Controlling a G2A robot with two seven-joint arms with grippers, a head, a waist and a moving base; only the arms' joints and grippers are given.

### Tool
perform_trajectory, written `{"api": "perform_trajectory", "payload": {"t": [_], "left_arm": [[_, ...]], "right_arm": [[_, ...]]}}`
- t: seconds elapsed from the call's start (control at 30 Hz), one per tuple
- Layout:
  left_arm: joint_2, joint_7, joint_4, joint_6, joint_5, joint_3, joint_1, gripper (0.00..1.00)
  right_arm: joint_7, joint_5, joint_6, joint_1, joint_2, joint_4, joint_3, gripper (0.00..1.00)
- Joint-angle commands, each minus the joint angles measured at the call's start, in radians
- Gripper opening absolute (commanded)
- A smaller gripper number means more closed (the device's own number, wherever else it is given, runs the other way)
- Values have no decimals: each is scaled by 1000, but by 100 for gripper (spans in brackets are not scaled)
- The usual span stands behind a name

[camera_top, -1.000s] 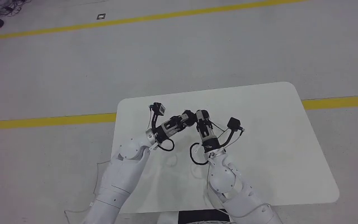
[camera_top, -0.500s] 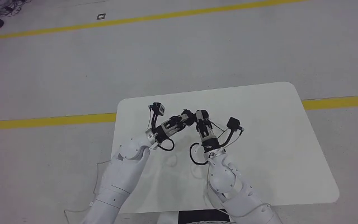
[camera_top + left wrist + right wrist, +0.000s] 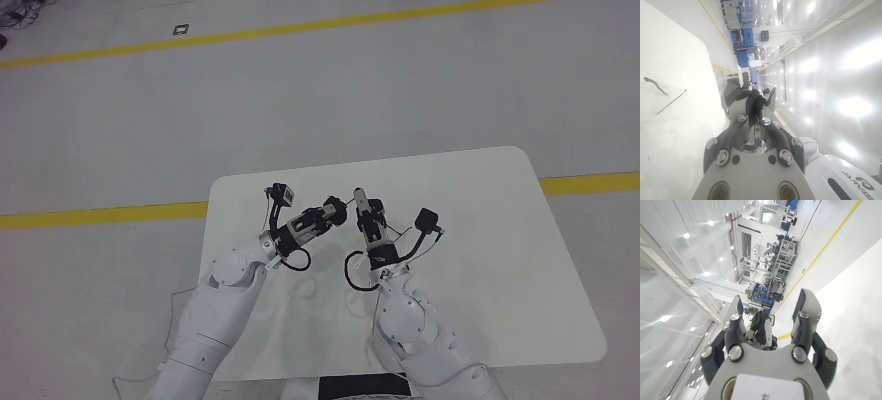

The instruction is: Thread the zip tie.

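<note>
While left pincer faces right pincer, one table

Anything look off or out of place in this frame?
Nothing spilled or damaged. One oddity: the black zip tie looks bunched in the shut left end effector, while the right end effector is open and empty.

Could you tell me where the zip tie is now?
Left wrist view: the zip tie is pinched in the left gripper, above the table, beside the right gripper.
</note>
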Motion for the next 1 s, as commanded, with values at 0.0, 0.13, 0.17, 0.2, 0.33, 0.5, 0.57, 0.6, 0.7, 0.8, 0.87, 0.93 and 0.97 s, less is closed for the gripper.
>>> {"api": "perform_trajectory", "payload": {"t": [0.0,0.13,0.17,0.2,0.33,0.5,0.57,0.6,0.7,0.8,0.87,0.93,0.97], "left_arm": [[3,-6,-8,0,-1,-9,9,0],[14,-36,-39,0,-12,-51,44,0],[17,-44,-49,0,-15,-64,54,0],[21,-54,-60,0,-18,-79,65,0],[38,-87,-111,0,-14,-151,121,0],[57,-125,-165,28,-56,-224,195,0],[57,-125,-165,28,-56,-224,195,0],[57,-125,-165,28,-56,-224,195,0],[57,-125,-165,28,-56,-224,195,0],[57,-125,-165,28,-56,-224,195,0],[59,-104,-160,35,-9,-213,189,0],[61,-95,-147,36,10,-215,186,0],[64,-95,-137,37,13,-223,190,0]], "right_arm": [[2,-2,4,-1,2,-5,18,100],[45,25,14,-6,10,-14,69,100],[59,31,18,-6,12,-13,82,100],[75,28,22,-5,15,-14,95,100],[159,16,36,-5,26,-15,139,100],[197,21,35,-10,31,-10,162,100],[197,21,35,-10,31,-10,162,100],[197,21,35,-10,31,-10,162,100],[197,21,35,-10,31,-10,162,100],[197,21,35,-10,31,-10,162,100],[197,21,35,-10,31,-10,162,100],[197,21,35,-10,31,-10,162,100],[197,21,35,-10,31,-10,162,100]]}}
